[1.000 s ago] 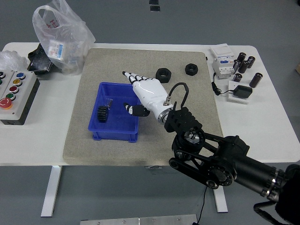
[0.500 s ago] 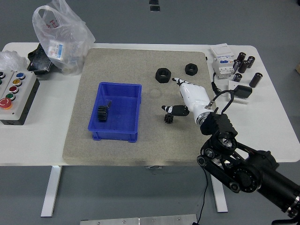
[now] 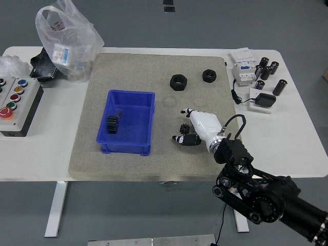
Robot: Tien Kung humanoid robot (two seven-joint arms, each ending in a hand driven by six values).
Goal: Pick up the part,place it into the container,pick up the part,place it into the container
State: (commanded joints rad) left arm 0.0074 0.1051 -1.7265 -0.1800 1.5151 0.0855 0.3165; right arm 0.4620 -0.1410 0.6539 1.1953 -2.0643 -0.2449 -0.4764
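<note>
— Hand position, please?
— Right hand (image 3: 196, 130), lower centre of the frame, fingers closing around a small black gear (image 3: 185, 128) on the mat (image 3: 154, 72).
— Container?
— Blue container (image 3: 126, 129) left of it, one gear (image 3: 113, 124) inside. Two black nuts (image 3: 178, 81) lie above.
</note>
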